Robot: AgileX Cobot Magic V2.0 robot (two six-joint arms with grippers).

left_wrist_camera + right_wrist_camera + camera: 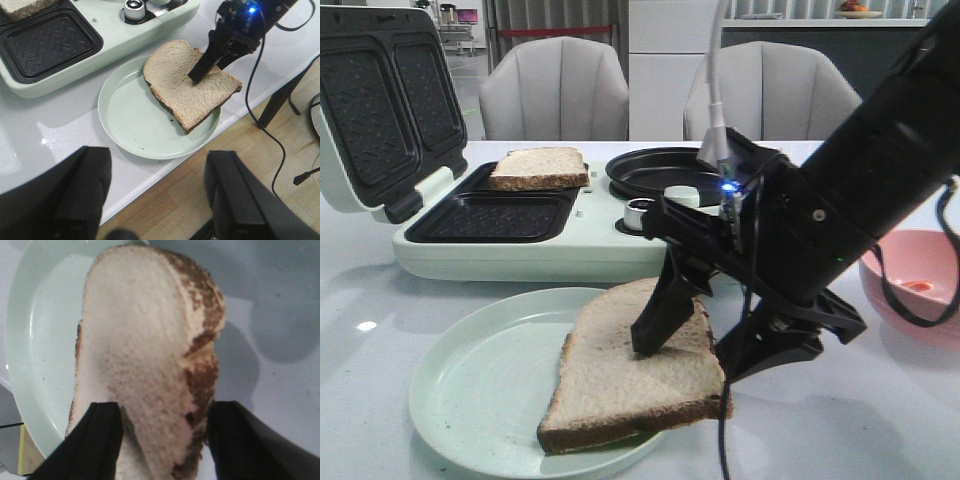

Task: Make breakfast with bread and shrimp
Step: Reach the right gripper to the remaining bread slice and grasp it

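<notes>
Closing on slice (635, 375) on plate (470, 390): front view shows right gripper (715, 345) with one finger on top of bread, other at its outer edge, off plate rim. Second slice (540, 167) sits in sandwich maker (520, 250), well beyond gripper. Pink bowl (920, 280) off to side; orange bit inside, too small to tell.

Left wrist view: left gripper (157, 197) apart, empty, near plate (125, 115); right arm nearer slice (192, 85).

Right wrist view: fingers (100, 440) astride slice's edge; long axis runs straight away from gripper.
</notes>
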